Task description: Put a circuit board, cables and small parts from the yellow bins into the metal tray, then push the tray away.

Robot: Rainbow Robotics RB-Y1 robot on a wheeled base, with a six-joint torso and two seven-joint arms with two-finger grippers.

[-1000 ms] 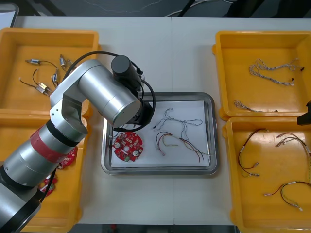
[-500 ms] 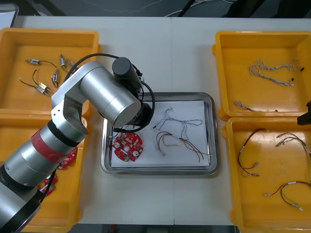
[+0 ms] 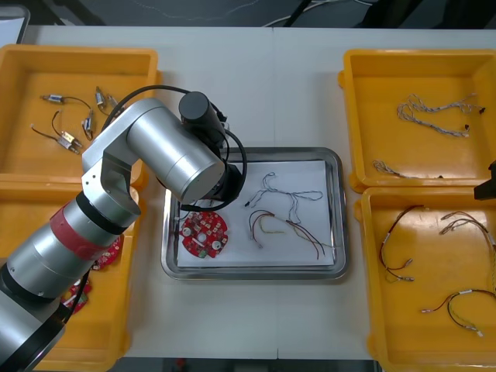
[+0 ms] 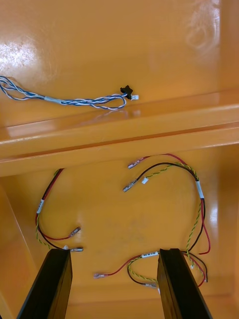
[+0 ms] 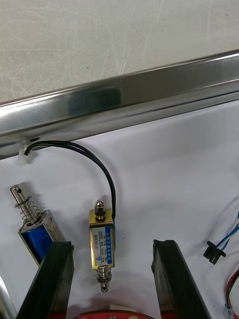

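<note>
Left gripper (image 5: 113, 243) low over the far left corner of the metal tray (image 3: 271, 262), above its white lining. Fingers spread wide, gripping nothing. Between them, clear of both, a brass-coloured small metal part (image 5: 102, 244) lying flat. From that part, a black cable (image 5: 87, 152) curving toward the tray's shiny rim. Just beside one finger, a second small metal part (image 5: 35, 227), blue-bodied with a spring.

Nearer in the tray: round red circuit board (image 3: 204, 235) at left, red and yellow cable (image 3: 298, 230) to its right, blue and white cable (image 3: 293, 195) farther back.

Right gripper (image 4: 113, 250) parked over the near right yellow bin (image 3: 395, 333). Fingers likewise apart and empty, above loose red and yellow cables (image 4: 196, 199).
</note>
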